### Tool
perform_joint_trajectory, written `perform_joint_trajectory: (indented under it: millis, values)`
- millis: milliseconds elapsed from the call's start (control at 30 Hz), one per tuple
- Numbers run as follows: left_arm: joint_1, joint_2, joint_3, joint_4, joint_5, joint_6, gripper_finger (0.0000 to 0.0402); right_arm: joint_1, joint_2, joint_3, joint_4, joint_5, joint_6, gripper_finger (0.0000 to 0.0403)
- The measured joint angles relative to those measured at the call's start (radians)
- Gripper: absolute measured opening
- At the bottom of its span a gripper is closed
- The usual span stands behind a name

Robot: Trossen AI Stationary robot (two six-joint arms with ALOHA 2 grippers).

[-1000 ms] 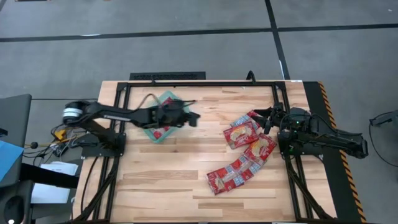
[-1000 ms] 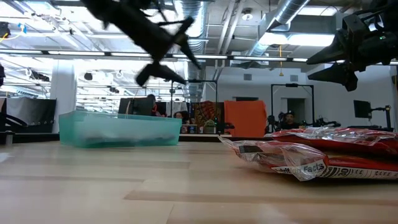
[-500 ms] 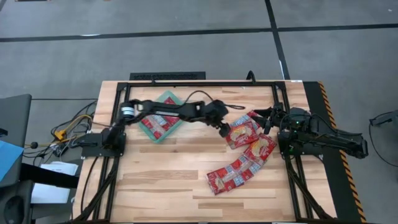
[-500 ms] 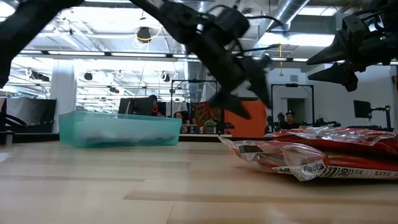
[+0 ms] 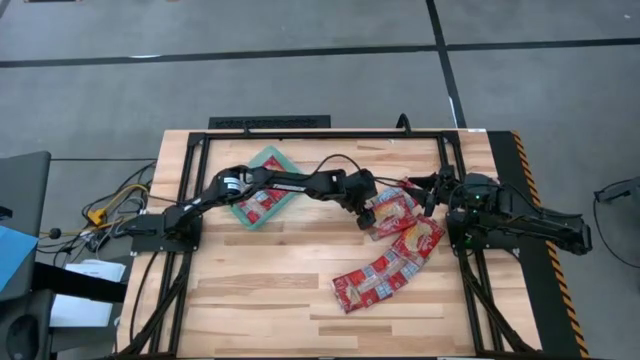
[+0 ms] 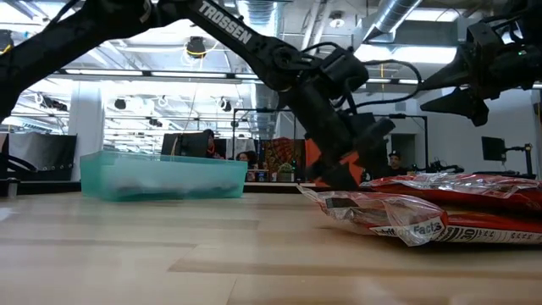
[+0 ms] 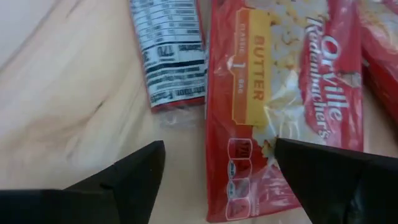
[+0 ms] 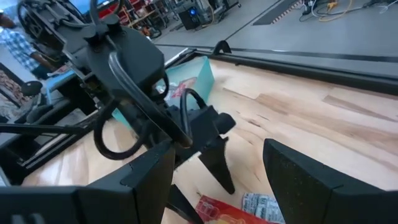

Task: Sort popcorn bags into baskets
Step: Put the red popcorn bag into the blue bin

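Several red popcorn bags lie flat and overlapping on the right half of the table, low and glossy in the low view. The teal tray sits far left with red bags inside. My left gripper reaches across to the pile's left end, open, just over a butter bag. One finger stands over that bag; the other is beside a packet showing its label. My right gripper hovers open above the pile's far right end.
A black frame runs along the table's far edge and down both sides. Bare wood spreads across the near left. The low view shows the tray's wall left of the pile. A workshop with people lies beyond the table.
My left arm has swung from above the tray toward the table's right, stretched out and come down low over the left end of the bag pile. The bags and the tray have not moved.
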Motion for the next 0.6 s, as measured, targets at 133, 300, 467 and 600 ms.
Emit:
perform_joint_trajectory:
  millis: [133,300,467,600]
  values:
    - [-0.008,0.001,-0.007,-0.027,-0.013,0.013,0.0221,0.0,0.0,0.0,-0.006,0.0,0.0,0.027]
    - [-0.008,0.002,-0.008,-0.067,-0.01,-0.004,0.0099,0.0,0.0,0.0,-0.007,0.0,0.0,0.027]
    - [0.0,0.0,-0.008,-0.082,-0.007,-0.033,0.0011,0.0,0.0,0.0,-0.007,0.0,-0.001,0.027]
    - [0.017,-0.004,0.013,-0.129,0.03,-0.138,0.0004,0.0,0.0,0.0,-0.007,0.0,-0.003,0.027]
